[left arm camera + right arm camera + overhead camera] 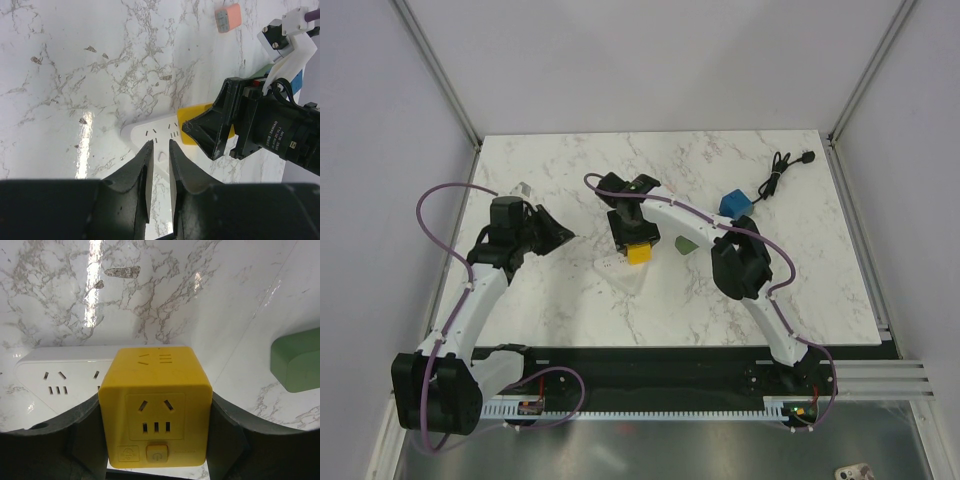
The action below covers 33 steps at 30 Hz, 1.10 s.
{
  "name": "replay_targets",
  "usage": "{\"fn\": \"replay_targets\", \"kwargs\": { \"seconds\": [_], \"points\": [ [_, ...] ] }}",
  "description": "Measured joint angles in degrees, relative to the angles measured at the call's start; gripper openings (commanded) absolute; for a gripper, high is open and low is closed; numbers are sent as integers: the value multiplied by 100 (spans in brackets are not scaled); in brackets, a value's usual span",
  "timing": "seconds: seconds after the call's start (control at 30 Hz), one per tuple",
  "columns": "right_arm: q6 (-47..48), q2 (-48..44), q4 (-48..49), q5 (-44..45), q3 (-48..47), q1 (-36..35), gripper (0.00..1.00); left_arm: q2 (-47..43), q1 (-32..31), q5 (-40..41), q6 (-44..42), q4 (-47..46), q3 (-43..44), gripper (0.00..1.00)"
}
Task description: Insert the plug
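Asking: what is filling most of the view from above?

Answering: a white marble table [570, 160] is spreading across it. Two white arms are reaching out from its near edge. The left arm [470, 300] is bending in toward the middle, and the right arm [770, 320] is arching over to the left.

Asking: where is the plug sitting?

Answering: the right gripper [637, 248] is pinching a yellow cube plug [155, 410] between its fingers [80, 430], one pressing on each side. The cube is hanging at the right end of a white power strip [613, 265], which is lying flat near the table's middle. I cannot tell whether the cube is touching the strip.

Asking: what is the other gripper doing?

Answering: the left gripper [160, 147] is hovering at the strip's left side. Its fingers are almost pressed together, leaving only a thin slit and gripping nothing.

Asking: is anything else lying around?

Answering: a blue cube [734, 203] is sitting toward the far right, with a black cable [775, 175] trailing beyond it. A small green piece [297, 360] is lying just right of the yellow cube.
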State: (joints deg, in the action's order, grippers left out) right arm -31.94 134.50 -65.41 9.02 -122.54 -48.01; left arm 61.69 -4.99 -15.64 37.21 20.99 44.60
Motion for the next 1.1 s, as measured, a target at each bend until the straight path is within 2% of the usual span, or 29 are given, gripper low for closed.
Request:
{"fn": "replay_targets", "kwargs": {
  "seconds": [0.07,0.2,0.43,0.5,0.57,0.63,0.87,1.03,1.1],
  "points": [
    [4,-2,11,0,-11,-2,1,0,4,-13,-7,0,0,26],
    [22,50,-81,2,-140,0,20,0,4,-98,-26,0,2,29],
    [142,260,-376,-87,-588,70,25,7,4,-111,-66,2,26,35],
    [249,363,-474,-166,-780,109,31,28,4,-127,-68,2,85,36],
    [354,428,-501,-243,-916,151,35,48,4,-144,-72,-4,144,45],
    [446,442,-452,-317,-960,203,38,66,4,-149,-87,-13,197,49],
    [675,444,-339,-459,-964,308,67,205,4,-149,-107,-37,380,57],
    [841,431,-181,-566,-964,315,75,271,4,-153,-125,-57,433,61],
    [883,391,-101,-616,-966,321,82,282,4,-153,-136,-55,433,62]
  ]
}}
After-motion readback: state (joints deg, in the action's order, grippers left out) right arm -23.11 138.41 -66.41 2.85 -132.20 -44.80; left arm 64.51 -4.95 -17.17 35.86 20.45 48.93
